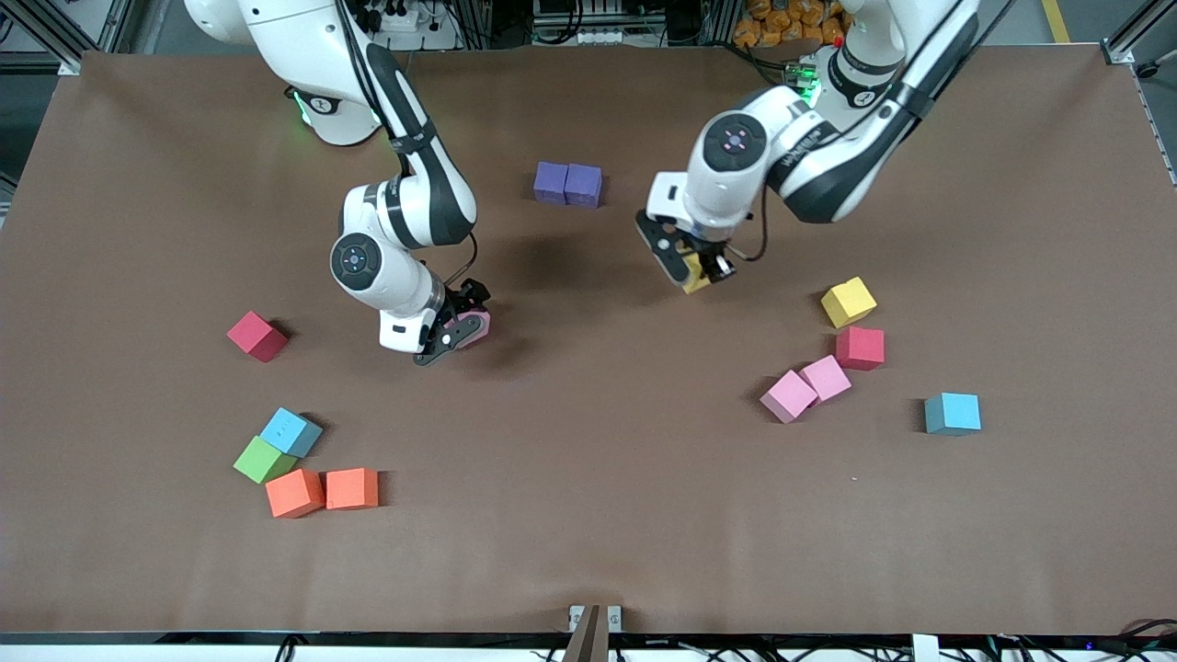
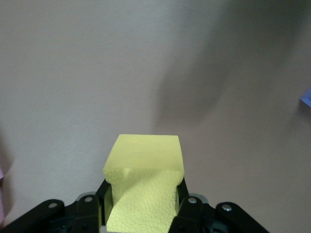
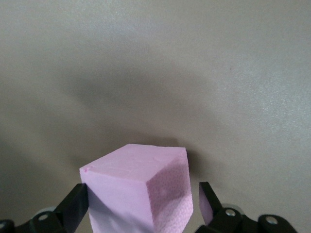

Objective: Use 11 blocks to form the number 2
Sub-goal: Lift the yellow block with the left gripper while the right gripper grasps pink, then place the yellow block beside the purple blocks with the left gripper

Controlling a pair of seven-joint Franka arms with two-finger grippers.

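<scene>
My left gripper hangs over the middle of the table, shut on a yellow block that is squeezed between its fingers. My right gripper is low at the table and open, its fingers standing around a pink block. That block sits turned between them, with a gap to one finger. Two purple blocks lie side by side near the robots' bases.
Toward the left arm's end lie a yellow block, a red block, two pink blocks and a light blue block. Toward the right arm's end lie a red block, a light blue block, a green block and two orange blocks.
</scene>
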